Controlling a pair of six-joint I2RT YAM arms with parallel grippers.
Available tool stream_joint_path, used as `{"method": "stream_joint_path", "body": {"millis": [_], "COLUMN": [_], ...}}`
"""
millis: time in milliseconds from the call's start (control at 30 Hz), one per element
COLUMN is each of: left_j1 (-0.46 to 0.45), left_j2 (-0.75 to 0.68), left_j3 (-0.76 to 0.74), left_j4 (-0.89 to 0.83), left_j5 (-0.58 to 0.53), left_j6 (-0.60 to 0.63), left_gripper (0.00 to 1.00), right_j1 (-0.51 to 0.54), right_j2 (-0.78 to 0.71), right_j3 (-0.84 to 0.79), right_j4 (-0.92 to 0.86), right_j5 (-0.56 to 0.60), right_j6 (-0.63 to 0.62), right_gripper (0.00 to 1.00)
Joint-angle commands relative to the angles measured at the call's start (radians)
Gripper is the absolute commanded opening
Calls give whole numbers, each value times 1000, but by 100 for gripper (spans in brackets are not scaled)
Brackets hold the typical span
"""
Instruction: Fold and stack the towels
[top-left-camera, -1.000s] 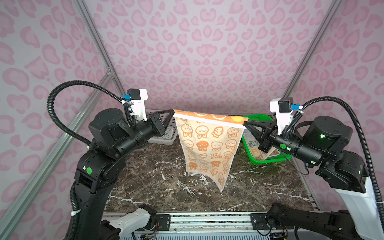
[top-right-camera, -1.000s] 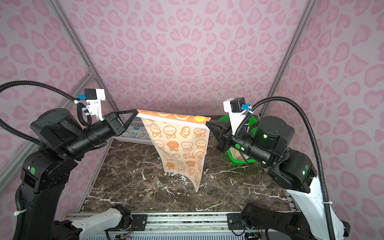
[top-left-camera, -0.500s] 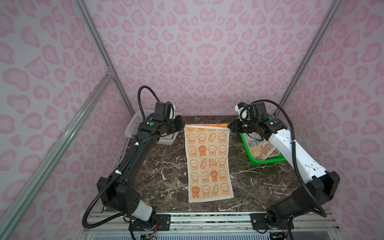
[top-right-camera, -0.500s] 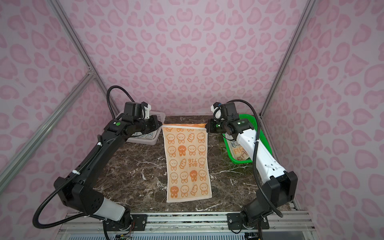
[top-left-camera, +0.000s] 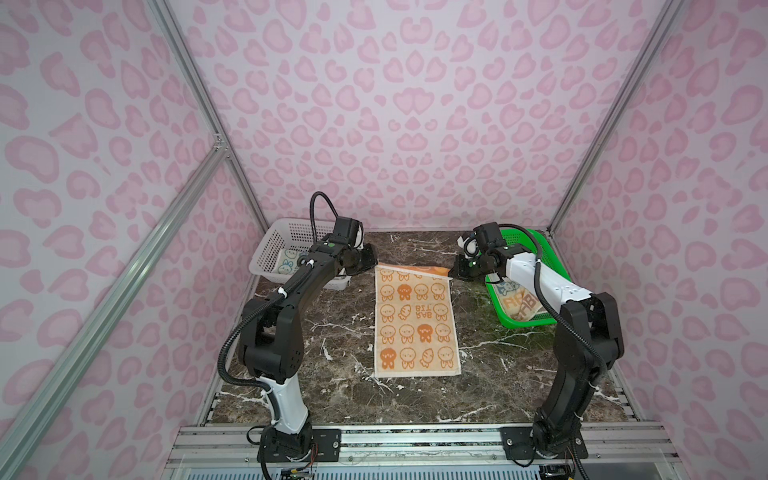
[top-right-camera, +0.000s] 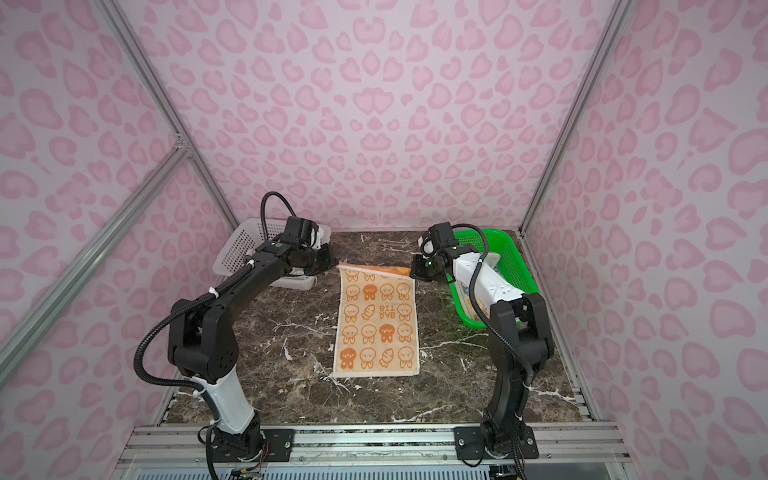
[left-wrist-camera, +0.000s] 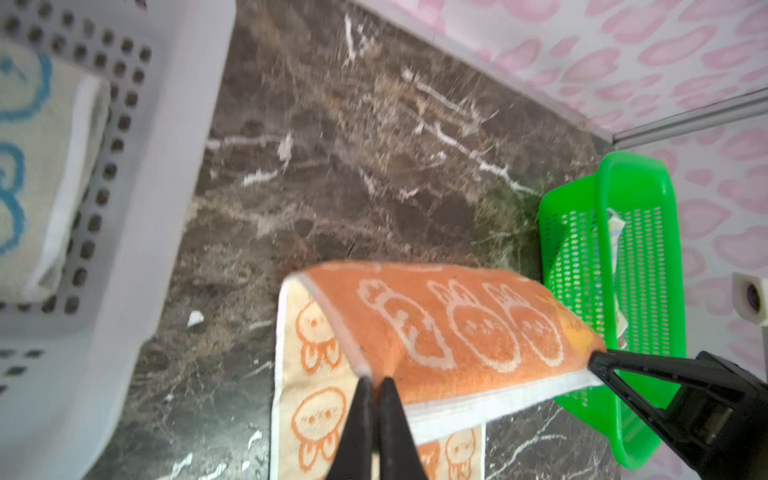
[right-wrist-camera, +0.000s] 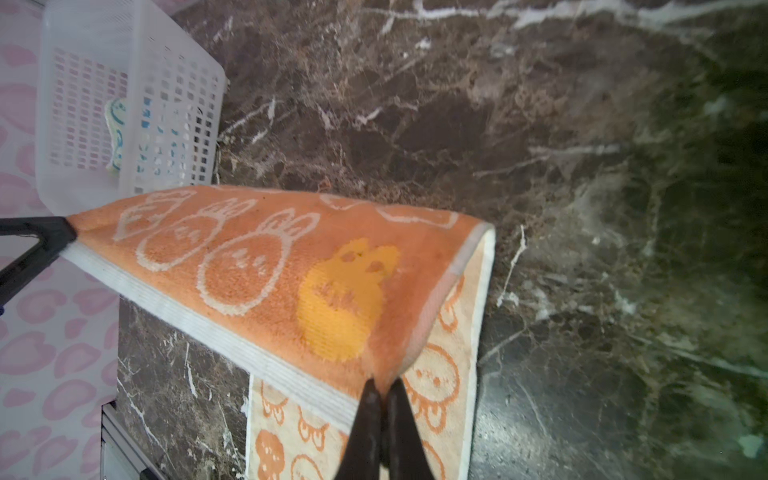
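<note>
There's the orange bunny towel (top-left-camera: 415, 320), laid lengthways in the centre of both top views on the marble table (top-left-camera: 332, 332), with its far hem lifted well above the stone. The left gripper (left-wrist-camera: 377, 380) is pinched tight on one far corner and the right gripper (right-wrist-camera: 384, 382) on the other, the hem stretched between the tips. It's soft, light terry (likely to sag wherever nothing holds it), so the corners look the right hold. A blue-print towel (top-left-camera: 286, 264) sits in the white basket (top-left-camera: 291, 232), upper left. A lettered towel (top-left-camera: 519, 300) lies in the green basket (top-left-camera: 550, 266), right.
</note>
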Motion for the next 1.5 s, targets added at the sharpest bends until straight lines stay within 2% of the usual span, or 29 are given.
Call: {"method": "stream_joint_path", "body": {"millis": [0, 233, 367, 467, 567, 733, 867, 1167, 1367, 1467], "left_j1": [-9, -80, -117, -134, -160, -186, -193, -143, -112, -114], "left_j2": [-62, -211, -295, -338, -326, -212, -143, 6, 11, -34], "left_j3": [-121, -422, -549, -631, -676, -664, -632, -406, -266, -259], "left_j4": [78, 159, 167, 187, 215, 228, 259, 150, 50, 43], "left_j5": [-26, -79, -115, -96, -81, -51, -56, -127, -155, -144], "left_j6": [-18, -52, -70, -96, -112, -114, -124, -50, -5, -10], "left_gripper": [3, 3, 3, 3, 3, 3, 3, 3, 3, 3], "right_j1": [1, 30, 114, 189, 211, 206, 187, 117, 106, 102], "right_j2": [-25, -140, -212, -223, -205, -148, -76, 68, 35, -5], "right_j3": [-94, -285, -410, -483, -541, -536, -461, -252, -144, -134], "right_j4": [47, 64, 87, 102, 159, 191, 190, 172, 87, 59], "right_j5": [50, 88, 135, 208, 202, 203, 197, 102, 103, 109], "right_j6": [7, -3, 10, 30, 60, 73, 75, 99, 72, 57], "right_gripper": [0, 0, 0, 0, 0, 0, 0, 0, 0, 0]}}
